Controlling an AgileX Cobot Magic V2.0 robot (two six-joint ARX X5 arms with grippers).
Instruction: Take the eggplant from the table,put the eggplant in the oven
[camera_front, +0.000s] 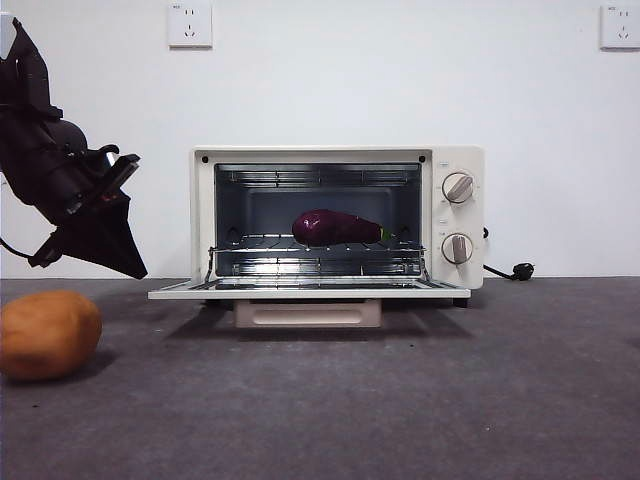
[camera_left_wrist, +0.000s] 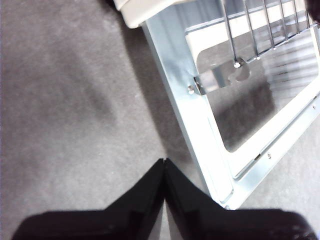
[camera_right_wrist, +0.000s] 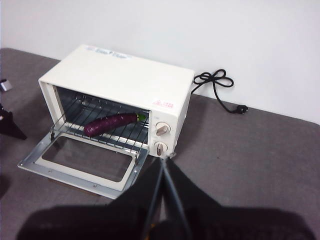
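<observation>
The glossy purple eggplant (camera_front: 336, 227) lies on the wire rack inside the cream-white oven (camera_front: 455, 160), whose glass door (camera_front: 300, 291) hangs open flat. From the right wrist view the eggplant (camera_right_wrist: 111, 123) rests lengthwise on the rack of the oven (camera_right_wrist: 125, 75). My left gripper (camera_left_wrist: 164, 161) is shut and empty, hovering over the grey table (camera_left_wrist: 65, 125) beside the open door's corner (camera_left_wrist: 220, 165); in the front view it appears as the dark arm (camera_front: 85, 215) left of the oven. My right gripper (camera_right_wrist: 163, 160) is shut and empty, held high and back from the oven.
An orange-brown potato-like lump (camera_front: 47, 333) sits on the table (camera_front: 400, 400) at the front left. The oven's black power cord (camera_right_wrist: 220, 87) trails behind on the right. Wall sockets (camera_front: 190, 24) hang above.
</observation>
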